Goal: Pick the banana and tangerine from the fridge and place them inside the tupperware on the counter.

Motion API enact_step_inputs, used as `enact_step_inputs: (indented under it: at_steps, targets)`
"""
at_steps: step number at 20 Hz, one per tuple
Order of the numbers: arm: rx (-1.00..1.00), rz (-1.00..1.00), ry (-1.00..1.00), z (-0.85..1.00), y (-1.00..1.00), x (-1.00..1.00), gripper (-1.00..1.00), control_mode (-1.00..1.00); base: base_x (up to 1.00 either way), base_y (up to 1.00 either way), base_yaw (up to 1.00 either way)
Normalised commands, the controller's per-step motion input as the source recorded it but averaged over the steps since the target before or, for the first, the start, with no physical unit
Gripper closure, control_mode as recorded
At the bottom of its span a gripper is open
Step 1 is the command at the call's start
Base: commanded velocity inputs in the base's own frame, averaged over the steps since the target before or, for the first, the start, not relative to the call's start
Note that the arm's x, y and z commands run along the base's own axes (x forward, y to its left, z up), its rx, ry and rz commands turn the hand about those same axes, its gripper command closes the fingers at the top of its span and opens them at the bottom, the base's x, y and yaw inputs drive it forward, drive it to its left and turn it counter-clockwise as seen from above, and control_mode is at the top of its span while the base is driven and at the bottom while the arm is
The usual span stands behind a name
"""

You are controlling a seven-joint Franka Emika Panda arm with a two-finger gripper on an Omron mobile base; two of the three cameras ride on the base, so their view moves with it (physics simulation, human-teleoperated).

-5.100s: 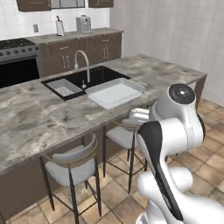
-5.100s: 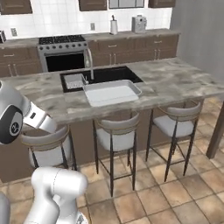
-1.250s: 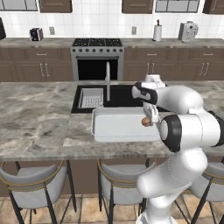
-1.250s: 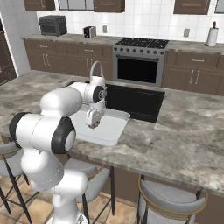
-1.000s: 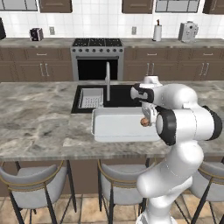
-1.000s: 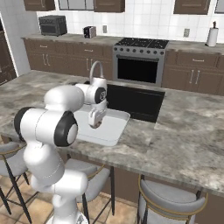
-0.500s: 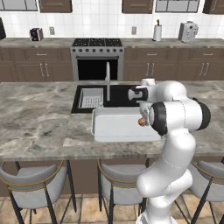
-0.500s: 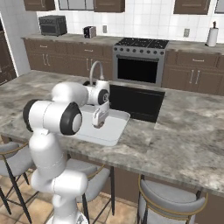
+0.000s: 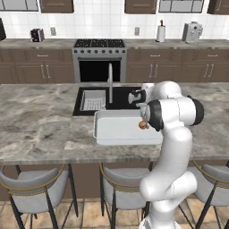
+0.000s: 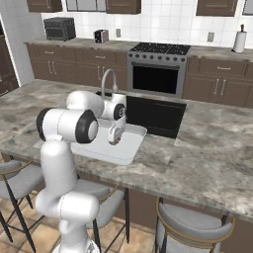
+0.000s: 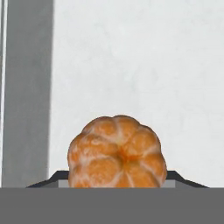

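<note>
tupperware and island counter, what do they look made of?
Tupperware: probably plastic, matte white; smooth, uniform, with rounded corners and a low rim, no gloss visible.
Counter: looks like polished stone, marble or granite; grey-beige with irregular darker veining. It's a render, so both are guesses from texture alone.

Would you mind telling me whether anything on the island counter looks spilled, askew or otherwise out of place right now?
Nothing stands out. The tupperware sits flat on the counter beside the sink, with no spill around it. The gripper hangs over its white floor, holding the tangerine, which looks whole. No banana lies in the visible part of the tupperware.
</note>
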Motion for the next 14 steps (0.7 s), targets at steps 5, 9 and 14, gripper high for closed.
enact_step_inputs:
  at_steps: [5,9,14]
  targets:
    - [0.0,0.0,0.0,-0.34,0.0,0.35,1.0,-1.0,0.0,0.0,0.0]
    - [0.0,0.0,0.0,-0.35,0.0,0.3,1.0,-1.0,0.0,0.0,0.0]
    - [0.0,0.0,-0.06,-0.4,0.0,0.05,1.0,-1.0,0.0,0.0,0.0]
